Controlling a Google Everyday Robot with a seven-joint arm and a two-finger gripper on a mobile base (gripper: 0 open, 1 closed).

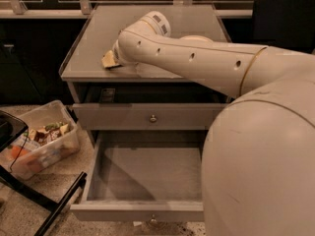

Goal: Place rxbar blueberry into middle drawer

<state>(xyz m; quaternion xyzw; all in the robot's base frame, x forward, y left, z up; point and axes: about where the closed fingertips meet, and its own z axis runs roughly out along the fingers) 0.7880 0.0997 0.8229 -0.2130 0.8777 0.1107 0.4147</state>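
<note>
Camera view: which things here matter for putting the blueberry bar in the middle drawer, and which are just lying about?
Job: middle drawer, pulled open; gripper, at the left front of the cabinet top, mostly behind the arm. Blueberry bar: gold-brown foil packet at the gripper.
Lying about: clear bin of snacks at left; partly open upper drawer.

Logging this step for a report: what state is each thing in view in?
middle drawer: pulled open, visible floor bare.
upper drawer: partly open.
gold packet: lying on cabinet top, partly behind arm.
plastic bin: lidless, holding snacks.
gripper: at the packet, mostly hidden by the arm.
</note>
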